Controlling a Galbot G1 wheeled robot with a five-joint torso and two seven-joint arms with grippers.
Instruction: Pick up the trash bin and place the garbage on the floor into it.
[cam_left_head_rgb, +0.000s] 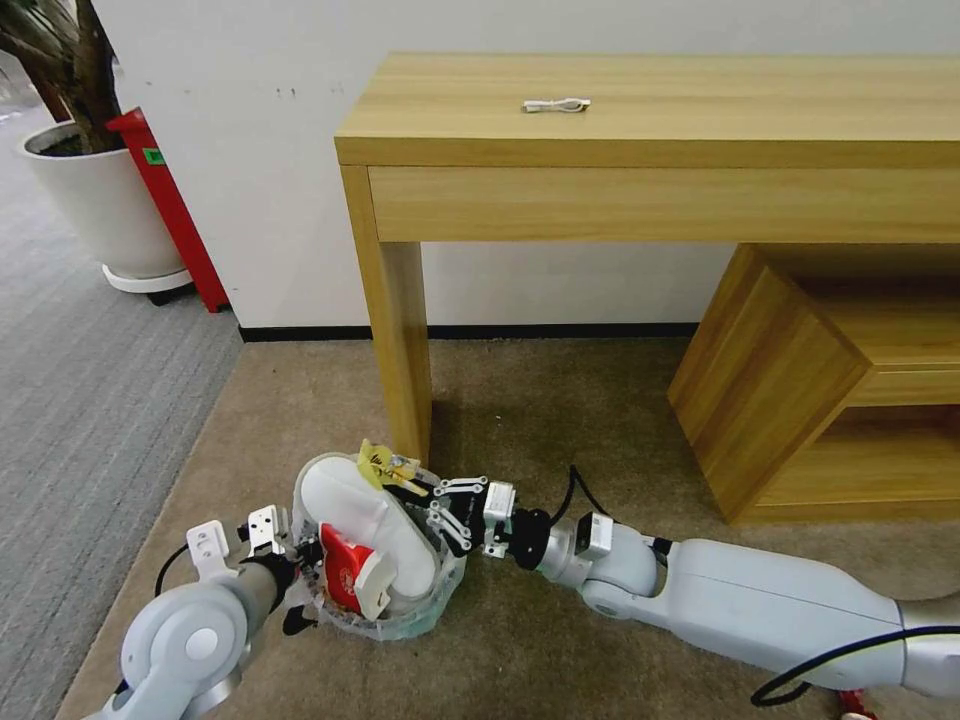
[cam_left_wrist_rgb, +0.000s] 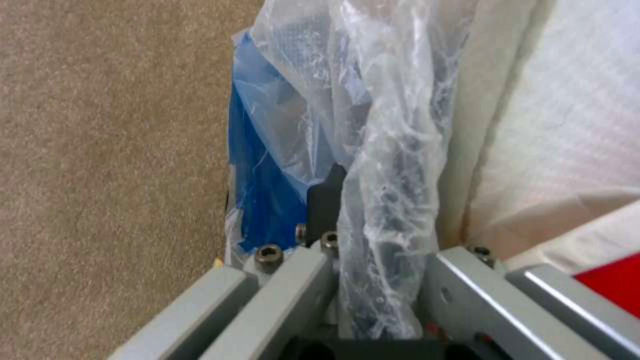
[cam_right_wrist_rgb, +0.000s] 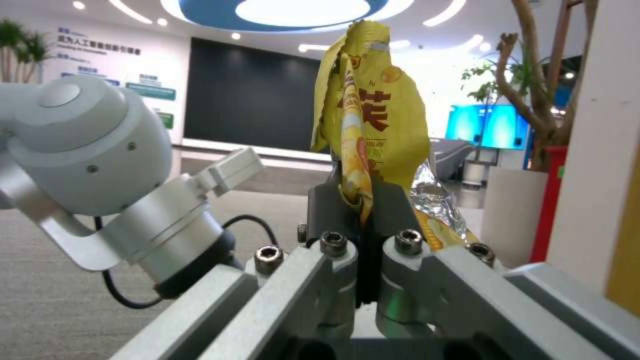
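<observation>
Floor: beige-brown short-pile carpet (cam_left_head_rgb: 560, 420)
Right gripper (cam_right_wrist_rgb: 363, 210): pinching crinkled yellow foil wrapper (cam_right_wrist_rgb: 370, 115); red print unreadable
Left gripper (cam_left_wrist_rgb: 373, 235): clamping plastic-lined bin (cam_left_head_rgb: 385, 620) rim

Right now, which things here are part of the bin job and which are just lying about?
Job: trash bin held by left gripper; white slippers and red carton inside; yellow wrapper pinched by right gripper.
Lying about: wooden desk, white cable, potted plant.

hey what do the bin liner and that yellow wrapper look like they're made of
The bin liner looks like thin translucent plastic film, crinkled and glossy. The yellow wrapper, pinched in the right gripper, seems to be printed foil-lined plastic: creased, with a silvery inside showing.
</observation>
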